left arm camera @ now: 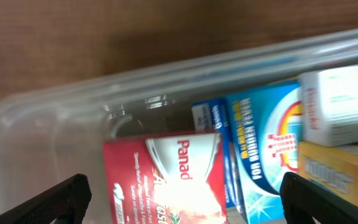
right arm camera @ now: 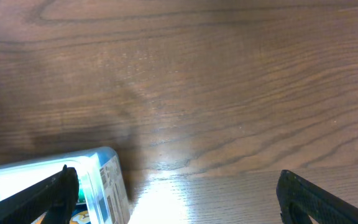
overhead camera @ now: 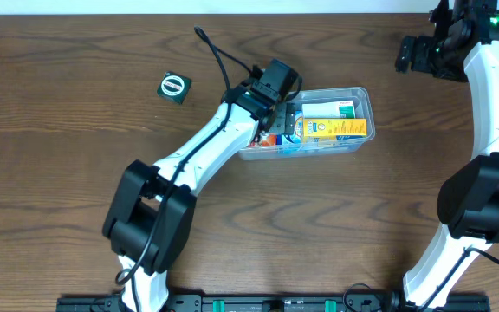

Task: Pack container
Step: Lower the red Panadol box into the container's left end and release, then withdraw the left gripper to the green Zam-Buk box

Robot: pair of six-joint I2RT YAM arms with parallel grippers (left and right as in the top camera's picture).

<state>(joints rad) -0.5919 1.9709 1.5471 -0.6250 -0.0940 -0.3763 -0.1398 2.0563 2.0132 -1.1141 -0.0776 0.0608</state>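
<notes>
The clear plastic container lies at the table's middle and holds several small boxes, among them a yellow one. My left gripper hovers over the container's left end. In the left wrist view its fingers are wide apart above a red box lying inside the container, beside a blue box, a white box and a yellow box. My right gripper is at the far right, open and empty over bare wood.
A small green and black box lies on the table to the left of the container. In the right wrist view a corner of the container shows at the lower left, by the left finger.
</notes>
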